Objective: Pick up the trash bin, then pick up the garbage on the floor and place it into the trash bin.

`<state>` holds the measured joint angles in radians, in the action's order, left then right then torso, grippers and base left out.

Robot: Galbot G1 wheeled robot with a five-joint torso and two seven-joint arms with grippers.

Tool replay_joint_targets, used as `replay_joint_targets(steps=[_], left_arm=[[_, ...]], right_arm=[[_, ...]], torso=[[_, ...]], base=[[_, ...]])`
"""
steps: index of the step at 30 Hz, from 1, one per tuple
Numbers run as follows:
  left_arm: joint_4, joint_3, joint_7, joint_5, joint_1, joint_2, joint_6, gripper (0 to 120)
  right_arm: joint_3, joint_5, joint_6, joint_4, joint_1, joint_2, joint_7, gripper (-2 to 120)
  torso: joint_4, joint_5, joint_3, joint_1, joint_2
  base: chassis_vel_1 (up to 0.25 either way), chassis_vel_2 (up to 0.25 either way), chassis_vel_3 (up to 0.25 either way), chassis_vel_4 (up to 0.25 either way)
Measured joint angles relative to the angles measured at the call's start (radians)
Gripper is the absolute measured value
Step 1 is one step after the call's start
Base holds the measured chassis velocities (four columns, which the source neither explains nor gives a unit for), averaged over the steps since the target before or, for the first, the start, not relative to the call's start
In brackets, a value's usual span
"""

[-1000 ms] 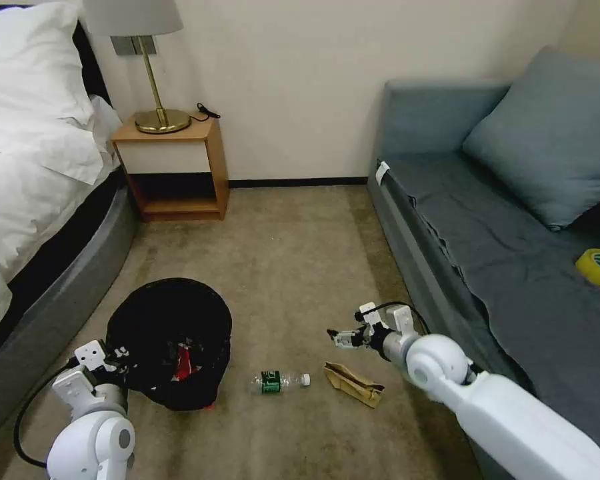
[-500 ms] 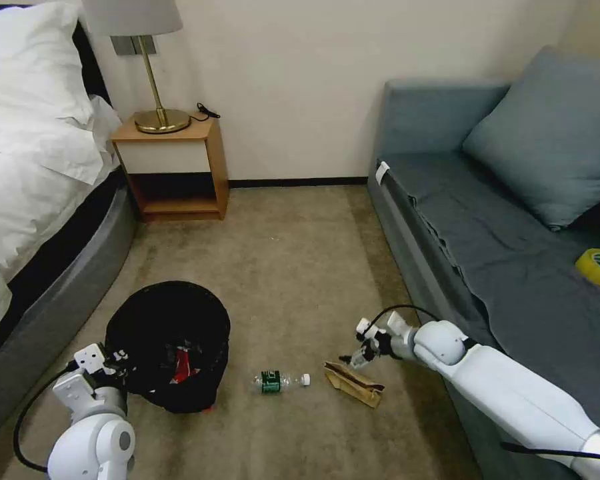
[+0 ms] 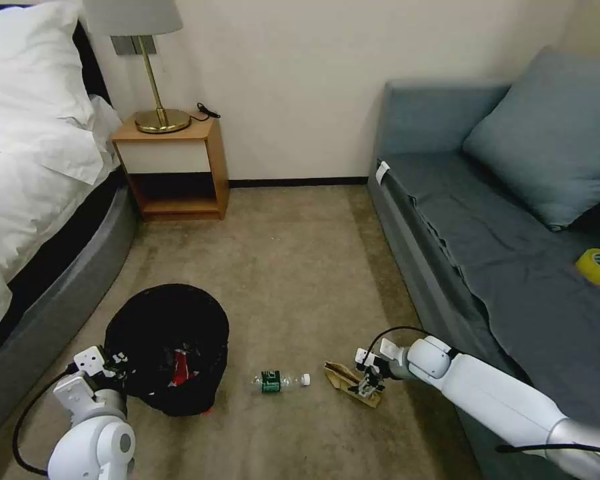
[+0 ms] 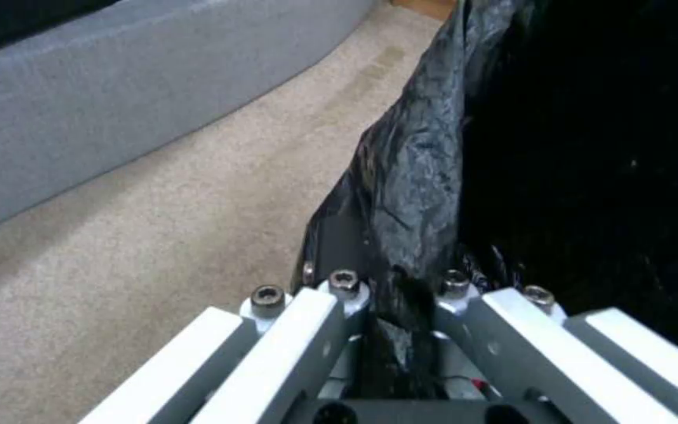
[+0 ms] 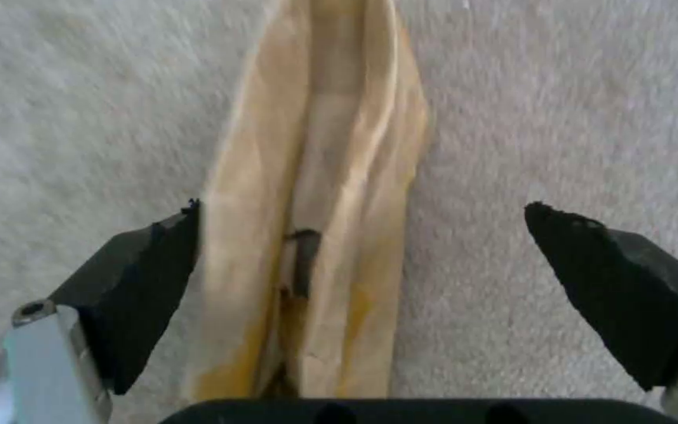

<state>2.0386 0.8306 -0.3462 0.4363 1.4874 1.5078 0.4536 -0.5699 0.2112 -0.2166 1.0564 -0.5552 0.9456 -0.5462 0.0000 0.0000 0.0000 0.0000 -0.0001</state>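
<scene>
Carpeted floor lies between bed and sofa. Since a second ago the right gripper [image 3: 365, 387] has dropped from mid-air onto the crumpled brown paper [image 5: 315, 247], its fingers spread wide and straddling it, so a pinch looks imminent. The left gripper [image 4: 398, 294] stays clamped on the trash bin [image 3: 167, 343] rim; the bottle [image 3: 279, 381] lies between bin and paper.
</scene>
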Motion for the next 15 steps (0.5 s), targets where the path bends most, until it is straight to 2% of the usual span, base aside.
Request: replay_joint_targets(steps=[7,10,14,15], left_arm=[[0.0,0.001,0.0,0.0,0.005,-0.002,-0.005,2],[0.0,0.002,0.0,-0.001,0.005,-0.004,-0.005,2],[-0.001,0.001,0.0,-0.001,0.003,-0.004,-0.006,2],[-0.001,0.001,0.0,-0.001,0.003,-0.004,-0.006,2]], right_arm=[[0.004,-0.019,0.066,-0.105,-0.001,0.036,0.022,99],[0.009,-0.019,0.076,-0.111,-0.004,0.037,0.024,92],[0.016,-0.017,0.094,-0.113,-0.011,0.037,0.03,74],[0.016,-0.017,0.094,-0.113,-0.011,0.037,0.03,74]], torso=[[0.0,0.0,0.0,0.0,0.0],[0.0,0.0,0.0,0.0,0.0],[-0.0001,-0.0001,0.0,0.0,0.0],[-0.0001,-0.0001,0.0,0.0,0.0]], base=[[0.0,0.0,0.0,0.0],[0.0,0.0,0.0,0.0],[0.0,0.0,0.0,0.0],[0.0,0.0,0.0,0.0]])
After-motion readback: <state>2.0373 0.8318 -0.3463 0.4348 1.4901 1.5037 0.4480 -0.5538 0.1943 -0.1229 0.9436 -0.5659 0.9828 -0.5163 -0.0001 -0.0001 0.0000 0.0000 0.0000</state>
